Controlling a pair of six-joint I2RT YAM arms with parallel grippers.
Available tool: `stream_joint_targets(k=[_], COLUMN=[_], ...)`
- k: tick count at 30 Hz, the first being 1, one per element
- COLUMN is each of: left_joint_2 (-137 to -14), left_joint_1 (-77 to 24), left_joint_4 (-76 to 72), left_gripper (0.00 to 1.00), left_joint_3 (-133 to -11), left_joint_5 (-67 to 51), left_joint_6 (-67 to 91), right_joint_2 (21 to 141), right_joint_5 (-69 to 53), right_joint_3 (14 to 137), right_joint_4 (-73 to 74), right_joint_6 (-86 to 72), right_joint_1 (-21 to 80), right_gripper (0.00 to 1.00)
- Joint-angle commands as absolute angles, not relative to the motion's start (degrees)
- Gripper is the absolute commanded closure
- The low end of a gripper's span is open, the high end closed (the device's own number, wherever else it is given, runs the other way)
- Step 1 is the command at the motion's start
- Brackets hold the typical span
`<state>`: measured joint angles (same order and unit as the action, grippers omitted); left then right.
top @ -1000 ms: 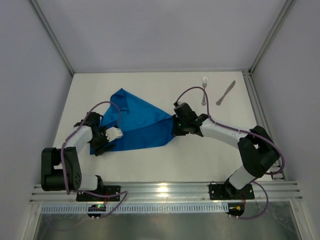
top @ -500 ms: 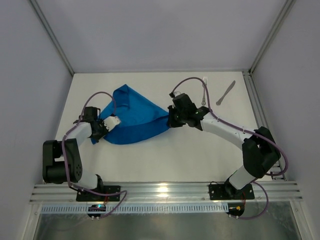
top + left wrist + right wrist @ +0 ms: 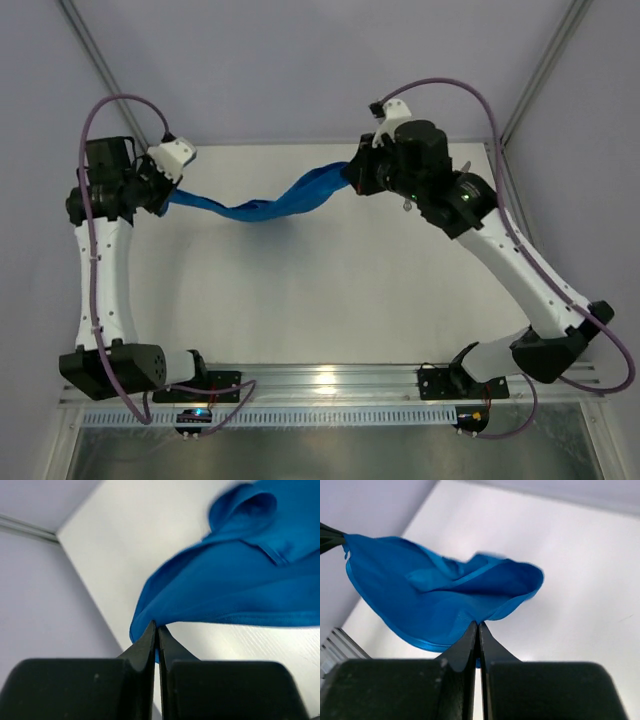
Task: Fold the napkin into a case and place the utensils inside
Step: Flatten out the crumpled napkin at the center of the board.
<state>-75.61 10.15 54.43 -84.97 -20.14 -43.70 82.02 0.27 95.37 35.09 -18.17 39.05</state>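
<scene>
- left fingers [image 3: 146, 647]: closed tight, pinching a corner of the bright blue shiny cloth napkin [image 3: 262, 206]
- right fingers [image 3: 469, 642]: closed too, pinching the napkin's opp. end
- napkin hangs btwn the two grips as a twisted, sagging band, over the far part of the white worktop [image 3: 330, 290]
- both arms held high, well apart
</scene>
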Motion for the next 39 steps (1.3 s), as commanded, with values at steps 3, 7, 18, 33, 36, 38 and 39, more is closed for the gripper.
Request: stream_joint_targets(k=[3, 7, 18, 33, 36, 38, 39], left_joint_2=[-70.8, -70.0, -70.5, -94.0, -94.6, -94.1, -93.9], left_joint_1=[10.5, 10.5, 10.5, 8.6, 8.1, 8.0, 8.1], left_joint_4=[77.5, 82.8, 76.5, 50.0, 46.5, 46.4, 46.8], left_gripper=[1.00, 1.00, 1.00, 1.00, 1.00, 1.00, 1.00], left_joint_3=[-106.8, -119.2, -118.8, -132.3, -133.1, -132.8, -131.3], left_joint_5=[-24.3, -24.1, -24.4, -14.0, -13.1, -13.3, -14.1], left_joint_6=[-40.8, -39.4, -34.0, -21.6, -22.5, -23.6, -24.3], right_joint_2=[70.1, 63.6, 64.1, 105.0, 104.6, 102.2, 99.3], right_joint_5=[3.3, 4.7, 8.9, -8.4, -9.2, -8.9, -8.4], right_joint_3=[103.9, 103.8, 100.3, 140.6, 142.0, 137.7, 133.5], right_joint_4=[41.4, 43.3, 42.2, 32.8, 29.3, 27.3, 26.5], right_joint_6=[-16.0, -16.8, -16.5, -17.8, -18.6, -16.8, -15.0], right_joint_1=[39.3, 39.4, 39.0, 19.2, 17.1, 16.6, 16.5], right_gripper=[0.96, 0.96, 0.96, 0.96, 0.96, 0.96, 0.96])
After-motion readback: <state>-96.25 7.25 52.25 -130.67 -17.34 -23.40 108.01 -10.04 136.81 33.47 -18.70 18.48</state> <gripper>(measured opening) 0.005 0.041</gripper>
